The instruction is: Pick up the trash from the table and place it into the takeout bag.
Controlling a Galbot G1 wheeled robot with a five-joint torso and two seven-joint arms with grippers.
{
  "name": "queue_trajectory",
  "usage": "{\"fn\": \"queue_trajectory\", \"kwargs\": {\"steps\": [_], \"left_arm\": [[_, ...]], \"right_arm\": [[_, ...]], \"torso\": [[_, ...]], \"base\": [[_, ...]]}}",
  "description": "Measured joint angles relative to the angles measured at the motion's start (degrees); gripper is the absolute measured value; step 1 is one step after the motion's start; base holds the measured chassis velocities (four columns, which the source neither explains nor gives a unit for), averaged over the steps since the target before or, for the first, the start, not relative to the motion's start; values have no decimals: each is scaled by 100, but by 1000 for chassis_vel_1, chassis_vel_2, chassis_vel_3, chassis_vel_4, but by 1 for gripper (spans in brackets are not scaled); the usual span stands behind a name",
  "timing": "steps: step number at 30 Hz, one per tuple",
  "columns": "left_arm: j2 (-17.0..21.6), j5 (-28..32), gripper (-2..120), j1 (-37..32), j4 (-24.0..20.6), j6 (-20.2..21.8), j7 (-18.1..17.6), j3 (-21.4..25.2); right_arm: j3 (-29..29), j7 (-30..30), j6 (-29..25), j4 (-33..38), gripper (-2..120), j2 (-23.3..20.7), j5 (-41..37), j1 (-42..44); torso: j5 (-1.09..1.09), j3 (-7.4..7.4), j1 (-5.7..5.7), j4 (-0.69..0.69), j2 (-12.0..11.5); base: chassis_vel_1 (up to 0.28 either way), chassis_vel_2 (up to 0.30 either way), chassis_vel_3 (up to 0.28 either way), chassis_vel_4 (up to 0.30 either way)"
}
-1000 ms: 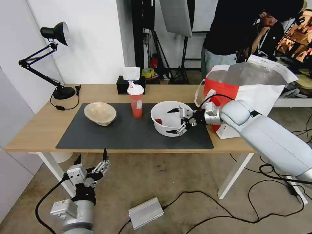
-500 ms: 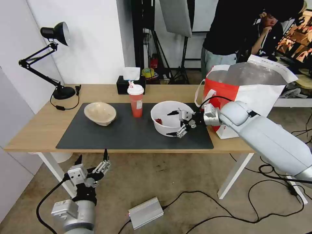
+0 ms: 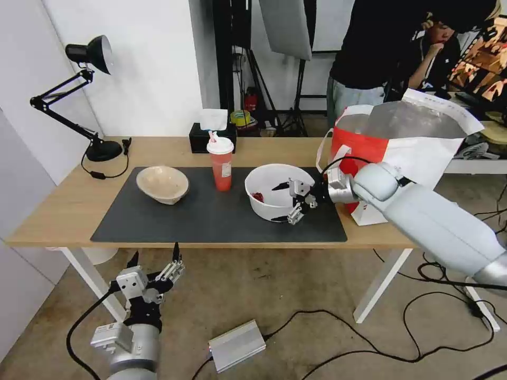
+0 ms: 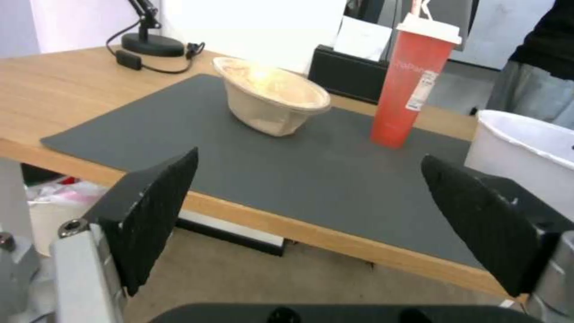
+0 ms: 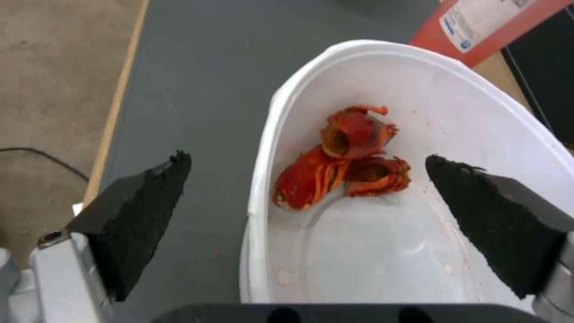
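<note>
Right gripper (image 3: 281, 201) spread wide, straddling the white bowl (image 3: 266, 184) rim; I'd seat deeper before pinching. Left gripper (image 3: 154, 259) released, parked in front of worktop (image 3: 63, 211), above its height.

Head view high, overlooks table (image 3: 63, 211); wrist views close, low.

A white wall (image 3: 153, 63) stands behind the table (image 3: 53, 211), whose white legs (image 3: 377, 287) rest on a mottled brown floor (image 3: 274, 285) strewn with black cables (image 3: 401, 338) and a silver box (image 3: 236, 345). At the table's far left corner sits a black lamp (image 3: 79, 95) with its cord (image 3: 103, 171), and a black tissue box (image 3: 211, 138) stands at the back edge. Beyond are dark stands (image 3: 237, 63), a grey panel (image 3: 288, 26) and a second white table (image 3: 475, 166) at the right.
</note>
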State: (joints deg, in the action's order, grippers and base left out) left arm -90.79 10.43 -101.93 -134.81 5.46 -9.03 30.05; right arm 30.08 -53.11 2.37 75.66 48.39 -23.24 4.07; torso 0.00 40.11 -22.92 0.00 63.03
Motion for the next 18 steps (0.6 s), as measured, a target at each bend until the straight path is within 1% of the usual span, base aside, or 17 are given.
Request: {"fn": "queue_trajectory", "kwargs": {"steps": [7, 18], "left_arm": [[-50, -80, 100, -55, -8, -42, -7, -8], [-53, -120, 100, -149, -188, -95, -17, 29]], "right_arm": [[171, -62, 24, -96, 100, 2, -92, -173], [391, -49, 170, -208, 100, 90, -214, -335]], "torso": [[0, 0, 0, 0, 0], [0, 0, 0, 0, 0]], "base": [[0, 0, 0, 0], [0, 0, 0, 0]]}}
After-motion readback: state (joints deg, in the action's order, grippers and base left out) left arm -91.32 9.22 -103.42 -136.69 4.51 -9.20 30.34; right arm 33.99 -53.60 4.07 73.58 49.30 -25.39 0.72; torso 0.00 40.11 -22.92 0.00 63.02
